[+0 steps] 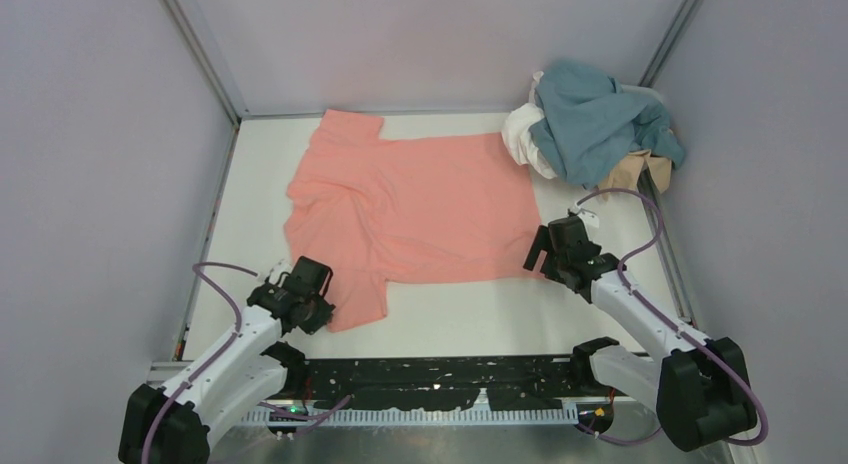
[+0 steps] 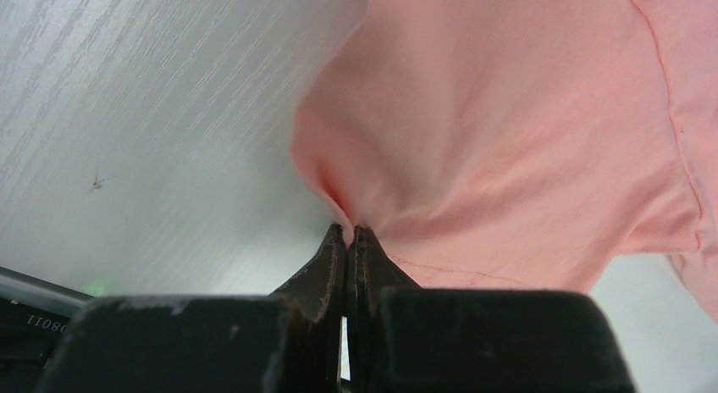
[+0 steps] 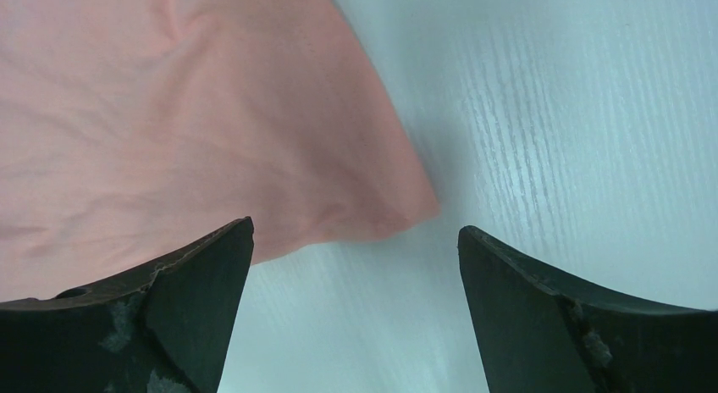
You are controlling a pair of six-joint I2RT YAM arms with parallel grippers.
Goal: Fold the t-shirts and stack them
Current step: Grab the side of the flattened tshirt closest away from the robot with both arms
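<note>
At centre frame the salmon-pink t-shirt is pinched at its lower-left sleeve by the closed left gripper, while the right gripper is held wide open at its lower-right corner.

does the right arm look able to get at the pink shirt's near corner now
Probably yes: the right gripper is open, and a corner of the salmon-pink shirt lies flat on the table just ahead of its fingers, nothing covering it.

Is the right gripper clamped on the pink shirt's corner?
No: in the right wrist view the right gripper has its jaws wide apart, and the corner of the salmon-pink t-shirt lies free on the table.
</note>
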